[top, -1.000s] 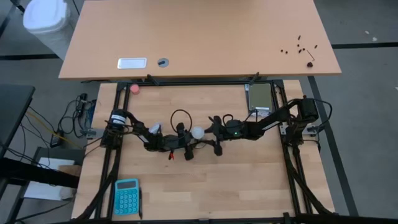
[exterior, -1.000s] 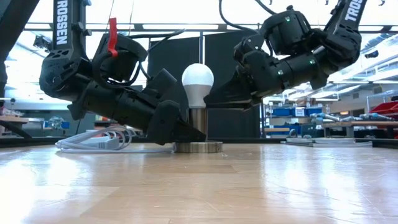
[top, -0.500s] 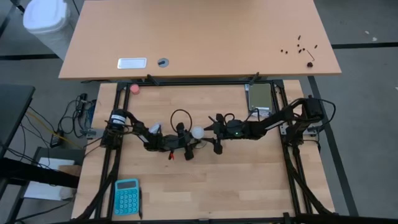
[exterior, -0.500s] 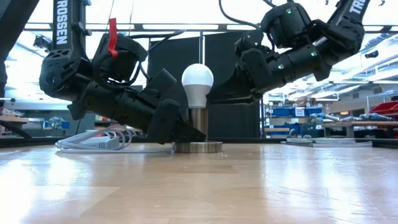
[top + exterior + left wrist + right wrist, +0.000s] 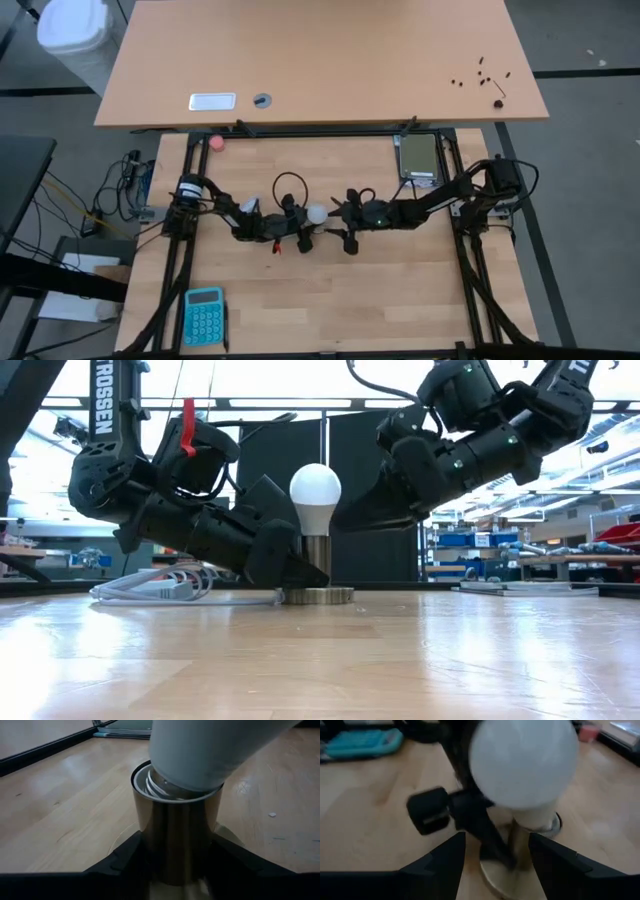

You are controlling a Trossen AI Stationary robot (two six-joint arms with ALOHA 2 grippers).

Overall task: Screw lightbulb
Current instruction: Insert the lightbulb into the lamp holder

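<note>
Lightbulb leans to one side with its base in the metal socket on the wooden table. Left gripper is clenched on the socket tube, below the lightbulb. Right gripper is released, its fingers spread apart at either side of the lightbulb, not touching it.

A workshop: shelving with blue bins, cluttered benches behind.
</note>
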